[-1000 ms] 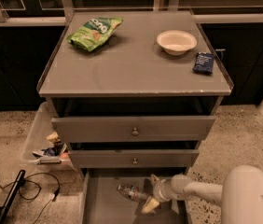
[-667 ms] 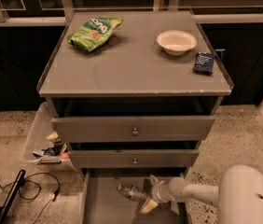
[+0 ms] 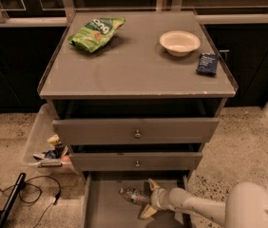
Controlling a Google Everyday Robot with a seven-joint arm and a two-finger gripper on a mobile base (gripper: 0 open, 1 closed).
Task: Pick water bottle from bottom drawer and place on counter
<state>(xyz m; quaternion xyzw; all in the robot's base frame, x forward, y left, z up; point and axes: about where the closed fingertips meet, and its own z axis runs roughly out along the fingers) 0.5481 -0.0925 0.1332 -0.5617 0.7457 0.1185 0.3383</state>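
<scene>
Water bottle (image 3: 133,196) lies on its side in the pulled-out bottom drawer (image 3: 106,209), near the back, long axis roughly left-right, right end slightly nearer the camera; cap end cannot be told. Gripper (image 3: 149,198) is down inside the drawer at the bottle's right end, its two pale fingers (image 3: 153,185) spread apart, one behind and one in front of the bottle, not closed on it. Drawer holds only the bottle. Counter (image 3: 134,77) carries a green snack bag (image 3: 96,32) back left, a white bowl (image 3: 179,42) back right (contents not visible) and a dark blue packet (image 3: 207,63) by the right rim. Clear bin (image 3: 38,141) left of the cabinet holds small clutter
</scene>
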